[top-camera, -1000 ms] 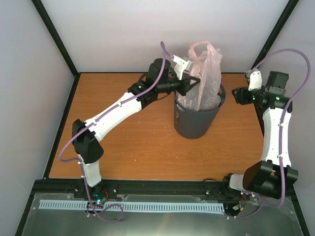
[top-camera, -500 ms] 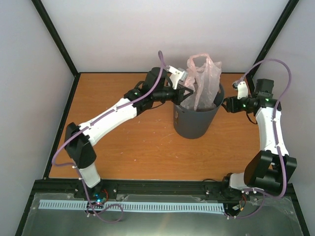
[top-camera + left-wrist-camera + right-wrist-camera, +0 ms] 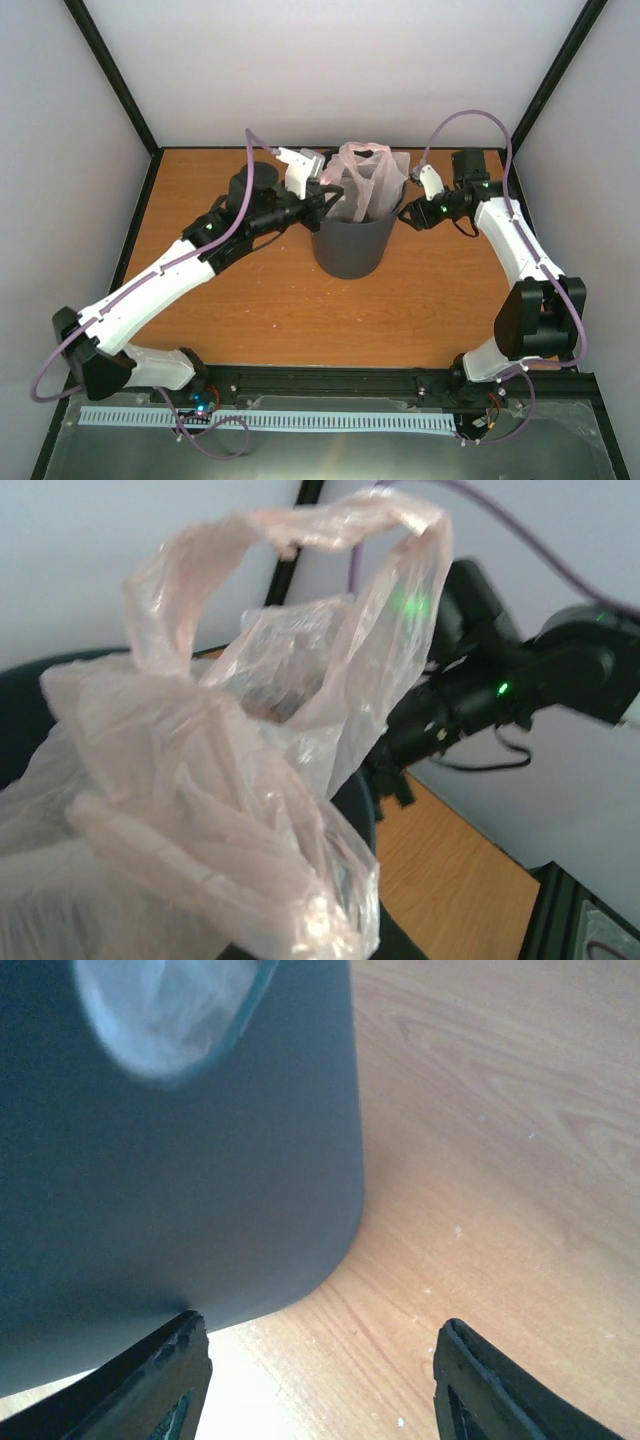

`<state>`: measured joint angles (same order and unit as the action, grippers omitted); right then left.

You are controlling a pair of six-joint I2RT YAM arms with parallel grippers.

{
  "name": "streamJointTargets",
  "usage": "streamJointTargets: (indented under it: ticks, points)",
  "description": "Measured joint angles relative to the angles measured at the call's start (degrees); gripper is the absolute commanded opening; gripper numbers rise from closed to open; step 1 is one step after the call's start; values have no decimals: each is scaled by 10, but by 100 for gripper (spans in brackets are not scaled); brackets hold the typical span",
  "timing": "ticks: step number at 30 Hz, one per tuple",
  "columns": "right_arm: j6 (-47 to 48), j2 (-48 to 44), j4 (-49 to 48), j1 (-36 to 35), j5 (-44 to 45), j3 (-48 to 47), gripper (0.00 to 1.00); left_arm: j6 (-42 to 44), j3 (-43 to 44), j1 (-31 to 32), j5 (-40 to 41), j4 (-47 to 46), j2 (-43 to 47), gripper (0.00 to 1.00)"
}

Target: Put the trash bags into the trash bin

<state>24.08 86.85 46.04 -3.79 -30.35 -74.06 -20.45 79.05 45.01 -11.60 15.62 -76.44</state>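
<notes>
The dark grey trash bin (image 3: 350,245) stands mid-table. The pale-pink trash bag (image 3: 365,185) sits in it, its handle loops sticking up above the rim. My left gripper (image 3: 322,198) is at the bin's left rim. In the left wrist view the crinkled bag (image 3: 230,780) fills the left and middle of the frame and hides my fingers, its folds bunching towards them, with the bin's rim (image 3: 358,805) behind. My right gripper (image 3: 406,214) is open and empty just right of the bin. In the right wrist view (image 3: 320,1380) it is low beside the bin wall (image 3: 180,1180), the left fingertip (image 3: 185,1365) close to the wall.
The orange wooden table (image 3: 440,290) is closed in by pale walls and black frame posts. The right arm's dark wrist (image 3: 500,685) shows behind the bag in the left wrist view. The oval handle cutout (image 3: 165,1010) shows pale plastic through it.
The bin and bag have shifted left on the table with my left arm drawing back. The bag sits lower in the bin. My right gripper has moved left, up to the bin's right side.
</notes>
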Motion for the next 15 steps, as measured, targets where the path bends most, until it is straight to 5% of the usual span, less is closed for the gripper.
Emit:
streamJointTargets:
  ticks: [9, 15]
  points:
    - [-19, -34, 36, 16, 54, -121, 68, -1, -84, 0, 71, 7, 81, 1]
    - [-15, -115, 99, 16, 22, -186, 52, -3, -100, 0, 78, -3, 90, 1]
